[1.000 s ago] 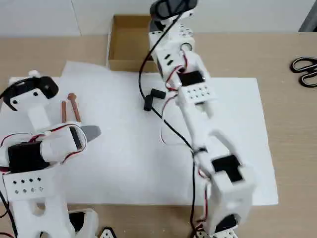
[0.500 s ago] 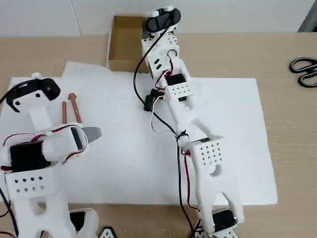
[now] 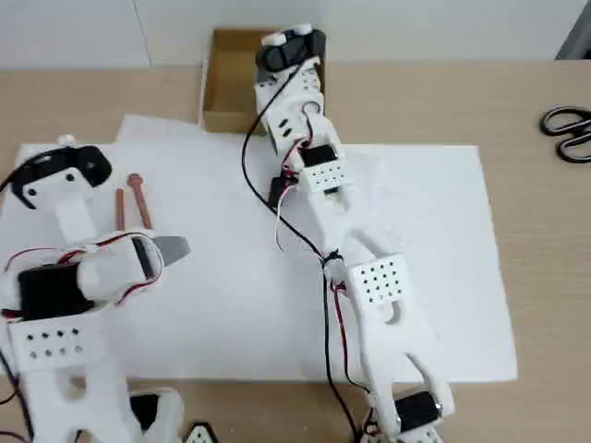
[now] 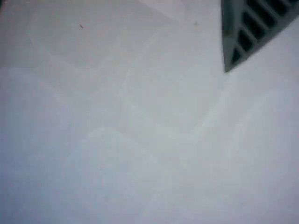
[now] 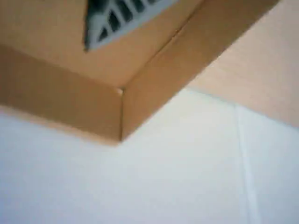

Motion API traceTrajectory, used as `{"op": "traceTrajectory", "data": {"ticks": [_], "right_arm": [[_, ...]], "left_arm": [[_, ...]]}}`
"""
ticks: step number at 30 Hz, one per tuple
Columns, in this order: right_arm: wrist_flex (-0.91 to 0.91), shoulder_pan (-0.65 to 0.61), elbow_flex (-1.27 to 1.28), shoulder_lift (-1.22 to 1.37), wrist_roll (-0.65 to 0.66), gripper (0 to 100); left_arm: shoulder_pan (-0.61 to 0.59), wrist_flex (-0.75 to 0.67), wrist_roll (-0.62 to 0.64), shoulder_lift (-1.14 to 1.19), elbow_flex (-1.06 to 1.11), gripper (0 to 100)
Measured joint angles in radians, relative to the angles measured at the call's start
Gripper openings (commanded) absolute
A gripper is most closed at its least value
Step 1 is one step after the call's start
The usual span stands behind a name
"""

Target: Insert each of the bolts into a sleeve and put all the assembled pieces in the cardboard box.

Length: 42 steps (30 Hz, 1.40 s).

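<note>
We judged the light, stiff bolts by the left edge of the sheet best pinched mid-shank, but couldn't tell the state of the left claw or the right claw.

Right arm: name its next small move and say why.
Probably shift the right gripper slightly further over the cardboard box: its wrist view puts it above the box floor, close to a corner wall. Whether it holds anything is unclear.
</note>
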Motion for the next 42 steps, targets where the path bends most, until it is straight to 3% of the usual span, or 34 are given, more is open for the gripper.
{"op": "traceTrajectory", "data": {"ticks": [6,12,19,24,28,38,42], "right_arm": [[0.193,0.026,-0.219,0.000,0.000,21.3],[0.647,0.028,-0.545,-0.003,0.000,21.3],[1.208,0.023,-0.583,-0.006,0.000,21.3],[1.450,-0.028,-0.583,-0.040,0.000,21.3],[1.542,-0.087,-0.585,-0.046,0.000,21.3],[1.557,-0.150,-0.589,-0.018,0.000,21.3],[1.559,-0.149,-0.589,0.032,-0.103,21.3]], "left_arm": [[0.000,0.000,-0.002,0.000,0.000,31],[0.000,0.000,0.000,0.000,0.000,31],[0.000,0.000,0.000,0.000,0.000,31],[0.000,0.000,0.000,0.000,0.000,31],[0.000,0.000,0.000,0.000,0.000,31],[0.000,0.000,0.029,0.000,0.026,31],[0.000,0.000,0.032,0.000,0.026,31]]}}
